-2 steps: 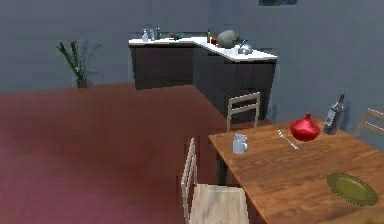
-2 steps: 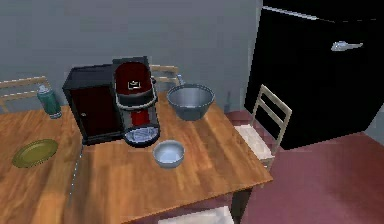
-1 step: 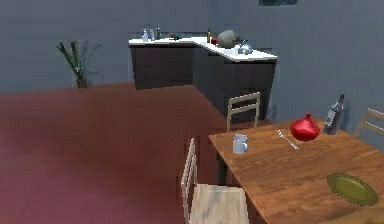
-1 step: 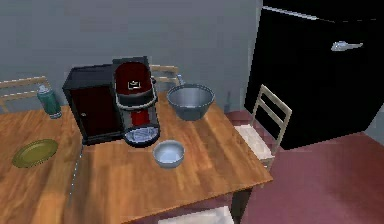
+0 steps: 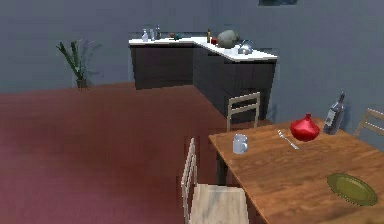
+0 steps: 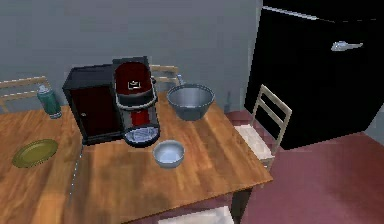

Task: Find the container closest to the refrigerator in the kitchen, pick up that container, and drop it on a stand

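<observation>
Wooden table (image 6: 110, 185) stands just left of the black refrigerator (image 6: 320, 80), so the large grey bowl (image 6: 190, 100) near its far right corner, beside the red coffee machine (image 6: 135, 100), seems the closest container; the gripper's state cannot be told.

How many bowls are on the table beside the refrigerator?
2: a large grey bowl right of the coffee machine, and a small bowl in front of it. The machine may hide others.
</observation>
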Robot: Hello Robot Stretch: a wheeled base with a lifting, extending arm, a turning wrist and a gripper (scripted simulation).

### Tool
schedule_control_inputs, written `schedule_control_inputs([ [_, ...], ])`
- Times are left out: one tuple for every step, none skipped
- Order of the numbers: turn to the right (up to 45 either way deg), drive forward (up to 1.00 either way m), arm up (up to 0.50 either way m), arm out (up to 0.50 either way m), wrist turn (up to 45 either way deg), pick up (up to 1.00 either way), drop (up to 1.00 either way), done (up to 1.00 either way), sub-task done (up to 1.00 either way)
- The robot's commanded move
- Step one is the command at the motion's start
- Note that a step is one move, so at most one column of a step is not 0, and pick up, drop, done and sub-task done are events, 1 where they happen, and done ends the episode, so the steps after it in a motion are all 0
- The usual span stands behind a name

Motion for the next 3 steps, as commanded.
schedule_control_inputs([
  [0.0, 0.0, 0.0, 0.36, 0.0, 0.0, 0.0, 0.0, 0.0],
  [0.0, 0.0, 0.0, 0.0, 45.0, 0.0, 0.0, 0.0, 0.0],
  [0.0, 0.0, 0.0, 0.0, 45.0, 0.0, 0.0, 0.0, 0.0],
])
